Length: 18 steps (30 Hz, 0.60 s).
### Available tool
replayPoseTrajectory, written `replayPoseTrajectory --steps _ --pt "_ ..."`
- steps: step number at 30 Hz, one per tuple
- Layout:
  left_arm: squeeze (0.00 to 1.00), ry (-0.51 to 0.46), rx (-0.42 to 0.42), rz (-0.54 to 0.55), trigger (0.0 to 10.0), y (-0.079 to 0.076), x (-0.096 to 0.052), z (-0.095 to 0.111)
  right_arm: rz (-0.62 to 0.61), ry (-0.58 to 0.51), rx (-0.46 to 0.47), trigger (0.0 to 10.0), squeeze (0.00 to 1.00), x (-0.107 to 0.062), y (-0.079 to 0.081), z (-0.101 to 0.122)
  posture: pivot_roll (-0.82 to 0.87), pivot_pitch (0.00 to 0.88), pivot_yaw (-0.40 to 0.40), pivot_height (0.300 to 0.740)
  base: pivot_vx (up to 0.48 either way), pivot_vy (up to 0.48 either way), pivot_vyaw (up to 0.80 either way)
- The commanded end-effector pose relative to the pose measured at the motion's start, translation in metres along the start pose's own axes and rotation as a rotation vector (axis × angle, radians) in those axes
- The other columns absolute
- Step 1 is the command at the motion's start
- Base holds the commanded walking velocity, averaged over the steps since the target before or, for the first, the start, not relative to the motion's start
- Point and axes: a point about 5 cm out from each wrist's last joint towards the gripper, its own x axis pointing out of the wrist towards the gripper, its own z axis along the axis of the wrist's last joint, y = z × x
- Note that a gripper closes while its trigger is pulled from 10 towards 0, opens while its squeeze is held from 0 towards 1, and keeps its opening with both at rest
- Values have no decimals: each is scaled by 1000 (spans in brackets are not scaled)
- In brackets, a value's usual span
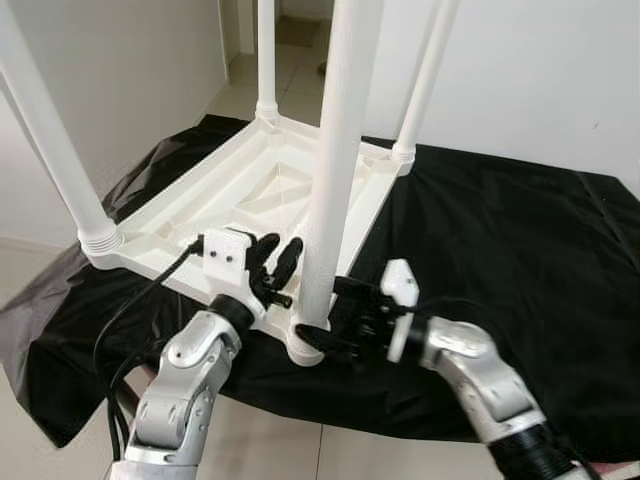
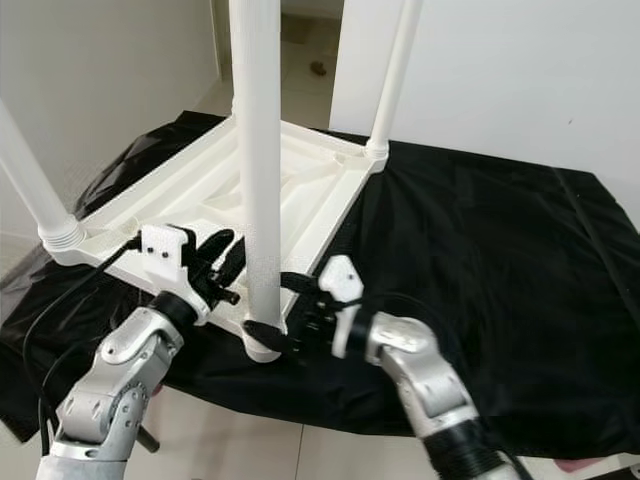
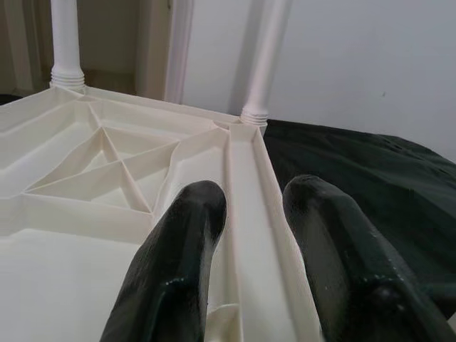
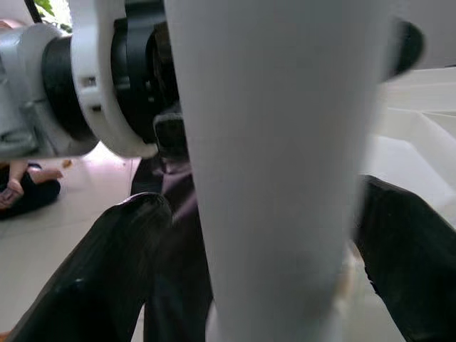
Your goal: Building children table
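Right claw (image 1: 318, 325): reaching in from the robot's right at the near corner; its two long black fingers (image 4: 107, 263) are spread on either side of the white cylindrical plastic leg (image 1: 335, 150), one each side of the tube near its base; whether the pads are pressing on it is not clear.

Left claw (image 1: 275, 262): resting over the near rim of the upturned white plastic children's table (image 1: 250, 200), just left of the same leg; its two black fingers (image 3: 178, 263) are slightly apart, pinching nothing, pointing along the rim channel toward the far corner.

Near leg: standing upright in the white round corner socket (image 1: 305, 350) at the near edge, between the two claws.

Other legs: three more white tubes are standing upright in the remaining corners; one at the left corner (image 1: 50, 140), two at the far side (image 1: 266, 60) (image 1: 425, 80).

Table: lying upside down, ribbed underside showing, on the black cloth (image 1: 500, 250).

Cloth: covering the counter; draping over its near edge toward the pale tiled floor (image 1: 260, 450).
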Motion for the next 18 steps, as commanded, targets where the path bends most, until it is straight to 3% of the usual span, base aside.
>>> replayPoseTrajectory --steps 1,5,10,11,13,14,18 --pt "0 13 37 -6 10000 1 -2 1 -11 16 -4 10000 0 5 0 -5 155 49 -64 740 0 0 0" --pt "0 30 40 -18 10000 2 -3 0 -32 20 -3 10000 0 13 -1 -8 160 55 -68 740 0 0 0" --pt "0 49 58 -69 10000 2 -9 3 -141 26 20 10000 0 25 -4 -15 170 67 -81 740 0 0 0" --pt "0 67 74 -87 10000 3 -12 3 -174 11 24 3569 0 22 -9 -17 167 71 -85 740 0 0 0" --pt "0 67 74 -87 10000 3 -12 3 -174 11 24 3569 0 22 -9 -17 167 71 -85 740 0 0 0" --pt "0 84 89 -107 10000 4 -15 2 -218 -3 23 0 0 16 -16 -16 159 76 -87 740 0 0 0" --pt "0 104 105 -134 10000 5 -18 0 -258 -13 24 0 0 9 -24 -15 145 82 -84 740 0 0 0"
